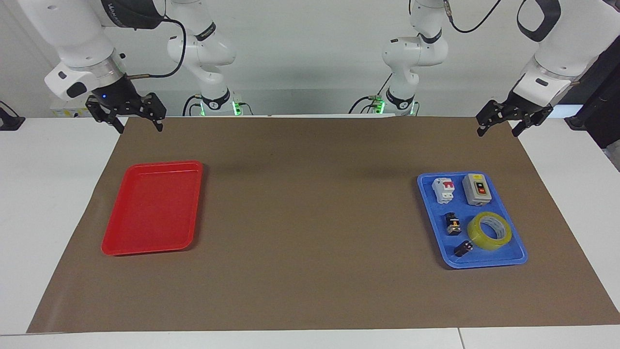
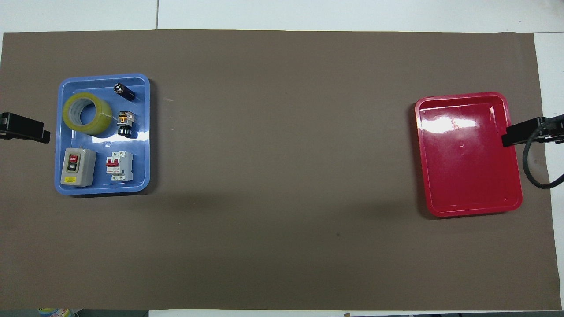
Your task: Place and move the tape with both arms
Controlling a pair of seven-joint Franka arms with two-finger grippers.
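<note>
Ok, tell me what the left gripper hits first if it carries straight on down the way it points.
Most likely the brown mat. The left gripper, open, points down over the mat's side edge; the blue tray and the tape lie just inward beside it. Depth is uncertain.

I count two trays, one blue tray and one red tray, one tape, one switch box, one breaker, two small black parts.

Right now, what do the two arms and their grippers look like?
Both arms are white, rounded segments with dark grey joints and black cables looped along them. The right gripper and left gripper are black, each with two fingers. Green lights glow at both bases, and grey lettering runs across one dark joint band.
</note>
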